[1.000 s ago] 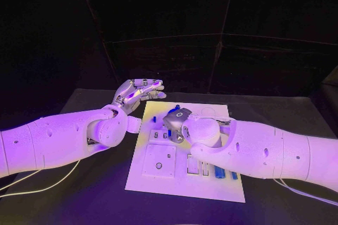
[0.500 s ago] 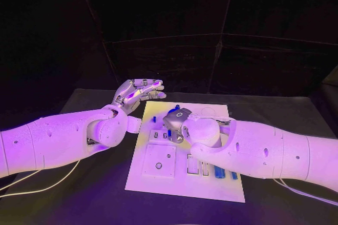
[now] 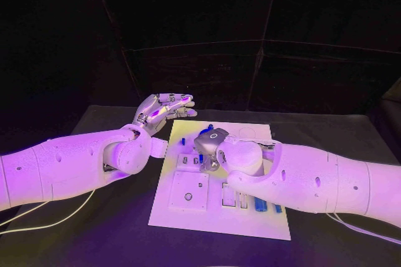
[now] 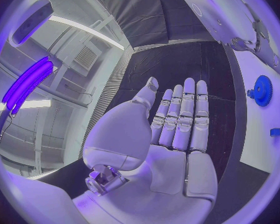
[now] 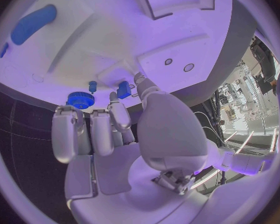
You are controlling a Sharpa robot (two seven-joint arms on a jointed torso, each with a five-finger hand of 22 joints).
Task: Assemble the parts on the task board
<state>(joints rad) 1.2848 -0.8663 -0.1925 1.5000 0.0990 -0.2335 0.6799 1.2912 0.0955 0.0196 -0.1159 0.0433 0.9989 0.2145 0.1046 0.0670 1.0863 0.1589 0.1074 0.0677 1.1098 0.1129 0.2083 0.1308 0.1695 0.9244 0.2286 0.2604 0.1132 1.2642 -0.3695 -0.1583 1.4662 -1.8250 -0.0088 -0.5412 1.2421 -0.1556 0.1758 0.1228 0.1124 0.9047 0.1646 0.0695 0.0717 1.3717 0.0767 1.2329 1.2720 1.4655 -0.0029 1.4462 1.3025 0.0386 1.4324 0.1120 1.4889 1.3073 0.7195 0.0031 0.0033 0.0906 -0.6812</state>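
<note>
While the left hand [image 4: 171, 134] lies open and empty, the right hand [image 5: 124, 134] curls over the board [image 3: 188, 212], grip unclear; blue rods [image 3: 261, 205] lie beside its slots.

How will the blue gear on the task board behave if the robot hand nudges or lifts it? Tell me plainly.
The blue gear looks like a small, stiff plastic disc, so it is probably light. Lying flat on the task board, it would more likely slide than roll. Its toothed rim should give fingers some purchase, though its low profile may make it awkward to lift.

Matt white task board [image 3: 251, 220], glossy plastic arms [image 3: 67, 163].
</note>
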